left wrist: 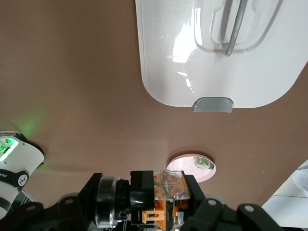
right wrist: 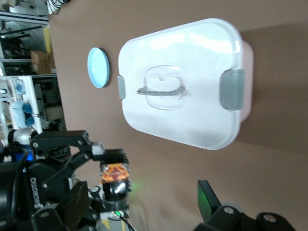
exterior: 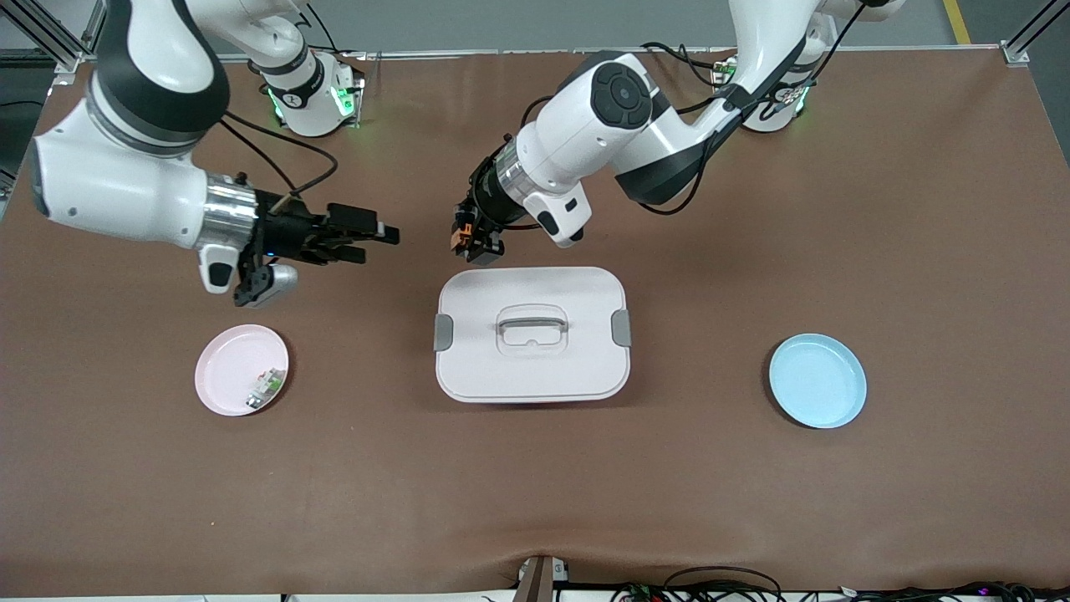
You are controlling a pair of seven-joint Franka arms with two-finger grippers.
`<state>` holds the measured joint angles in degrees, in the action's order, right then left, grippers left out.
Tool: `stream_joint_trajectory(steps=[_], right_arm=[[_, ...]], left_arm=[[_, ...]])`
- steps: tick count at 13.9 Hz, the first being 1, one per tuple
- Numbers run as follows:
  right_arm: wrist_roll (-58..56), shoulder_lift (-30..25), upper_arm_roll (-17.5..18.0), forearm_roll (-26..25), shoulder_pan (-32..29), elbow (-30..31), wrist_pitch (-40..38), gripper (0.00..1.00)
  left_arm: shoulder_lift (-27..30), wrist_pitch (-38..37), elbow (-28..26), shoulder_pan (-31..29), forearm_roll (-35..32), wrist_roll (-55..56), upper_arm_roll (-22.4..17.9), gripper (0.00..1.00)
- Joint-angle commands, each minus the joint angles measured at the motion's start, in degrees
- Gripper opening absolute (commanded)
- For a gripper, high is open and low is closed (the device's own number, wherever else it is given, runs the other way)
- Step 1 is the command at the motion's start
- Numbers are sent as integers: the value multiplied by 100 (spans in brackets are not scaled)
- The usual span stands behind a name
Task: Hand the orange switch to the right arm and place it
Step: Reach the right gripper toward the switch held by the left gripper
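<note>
The right gripper (exterior: 380, 241) waits in the air over the counter (exterior: 919, 251), fingers apart and empty, behind the pink plate (exterior: 226, 372). Facing it, the left gripper (exterior: 470, 242) has its fingers clamped on the orange switch (exterior: 457, 240) over the counter beside the white box (exterior: 532, 334). The pickup looks done; handover and placing remain. No readable writing shows.

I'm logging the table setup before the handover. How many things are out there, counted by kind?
Plates: 2, a pink plate and a blue plate
Lidded boxes: 1, the white box
Switches: 1, the orange switch, held in the left gripper
Small white-and-green parts: 1, on the pink plate
Total: 5
</note>
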<state>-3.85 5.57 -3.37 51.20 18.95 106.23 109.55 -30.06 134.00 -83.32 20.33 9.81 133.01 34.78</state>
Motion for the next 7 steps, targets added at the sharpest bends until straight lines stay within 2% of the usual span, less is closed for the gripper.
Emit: stream_joint_trajectory(steps=[1, 7], right_arm=[[51, -74, -58, 478, 214, 284, 294, 100], [51, -100, -49, 637, 592, 653, 918, 100]], left_arm=[[44, -199, 79, 67, -137, 111, -50, 32], [62, -199, 79, 67, -137, 111, -50, 32]])
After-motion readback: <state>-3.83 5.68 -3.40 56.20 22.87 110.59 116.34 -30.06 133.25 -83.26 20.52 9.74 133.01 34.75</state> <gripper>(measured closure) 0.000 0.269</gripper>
